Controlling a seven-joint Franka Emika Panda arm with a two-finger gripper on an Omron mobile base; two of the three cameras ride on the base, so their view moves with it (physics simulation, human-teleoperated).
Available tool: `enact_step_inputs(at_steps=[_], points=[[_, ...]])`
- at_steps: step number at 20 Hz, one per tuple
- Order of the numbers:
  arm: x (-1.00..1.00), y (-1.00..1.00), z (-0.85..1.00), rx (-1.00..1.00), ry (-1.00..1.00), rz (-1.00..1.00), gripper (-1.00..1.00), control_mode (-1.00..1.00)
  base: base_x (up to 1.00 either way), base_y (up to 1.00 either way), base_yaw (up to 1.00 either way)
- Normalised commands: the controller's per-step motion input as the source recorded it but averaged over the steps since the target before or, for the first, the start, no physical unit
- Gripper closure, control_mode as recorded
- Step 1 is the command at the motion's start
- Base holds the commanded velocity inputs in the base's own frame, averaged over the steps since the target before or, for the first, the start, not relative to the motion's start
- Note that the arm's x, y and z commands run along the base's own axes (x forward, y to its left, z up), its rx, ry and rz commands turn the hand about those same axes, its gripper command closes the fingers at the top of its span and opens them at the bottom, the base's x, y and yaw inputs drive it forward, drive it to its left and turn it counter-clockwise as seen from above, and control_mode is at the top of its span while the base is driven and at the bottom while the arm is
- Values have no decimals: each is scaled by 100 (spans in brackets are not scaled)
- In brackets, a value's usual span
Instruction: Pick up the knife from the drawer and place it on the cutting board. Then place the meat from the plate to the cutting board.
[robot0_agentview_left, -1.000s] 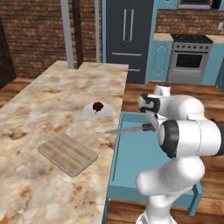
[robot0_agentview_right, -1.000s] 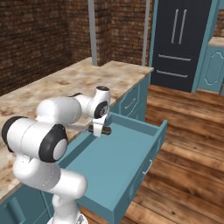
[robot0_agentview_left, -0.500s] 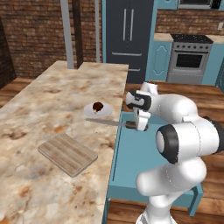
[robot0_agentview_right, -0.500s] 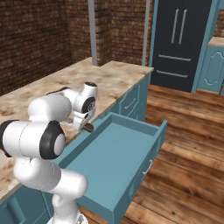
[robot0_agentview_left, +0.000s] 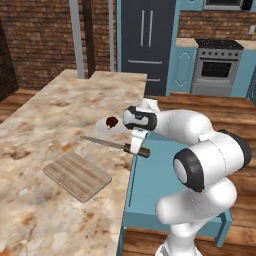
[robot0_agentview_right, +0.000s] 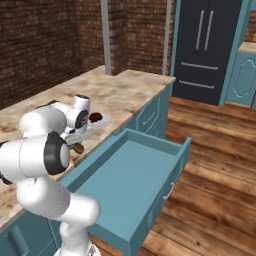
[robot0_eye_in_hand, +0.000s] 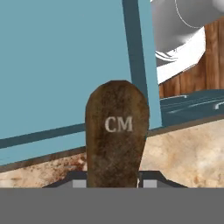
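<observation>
My gripper (robot0_agentview_left: 131, 147) is shut on the knife (robot0_agentview_left: 107, 144), holding it near the front of its dark brown handle (robot0_eye_in_hand: 117, 135). The knife hangs level over the counter's edge, its silver blade pointing left above the marble. Its tip lies just beyond the far corner of the cutting board (robot0_agentview_left: 77, 175), which rests flat on the counter. Behind the blade, the meat (robot0_agentview_left: 111, 121) sits on the small plate (robot0_agentview_left: 105, 128); from the right I see the same meat (robot0_agentview_right: 95, 117) and plate (robot0_agentview_right: 101, 123). The drawer (robot0_agentview_right: 125, 180) stands pulled open, its teal interior bare.
The marble counter (robot0_agentview_left: 45, 115) stretches far and to the left. Teal cabinet fronts (robot0_agentview_right: 150, 117) run under it. A dark fridge (robot0_agentview_left: 146, 40) and a steel oven (robot0_agentview_left: 216, 70) stand at the back. Wooden floor (robot0_agentview_right: 215, 165) lies to the right of the drawer.
The arm has swung left with the knife, from above the open drawer to over the counter's edge. The blade now reaches over the marble toward the board.
</observation>
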Motion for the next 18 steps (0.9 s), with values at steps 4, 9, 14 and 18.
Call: enact_step_inputs(at_steps=[4, 9, 14, 18], points=[[-1, 80, 0, -4, 14, -12, 100, -100, 0, 0, 0], [0, 79, 0, -5, 1, -8, 100, -100, 0, 0, 0], [0, 65, -14, -6, -6, -11, 100, -100, 0, 0, 0], [0, 59, -7, -3, -2, -13, 100, -100, 0, 0, 0]])
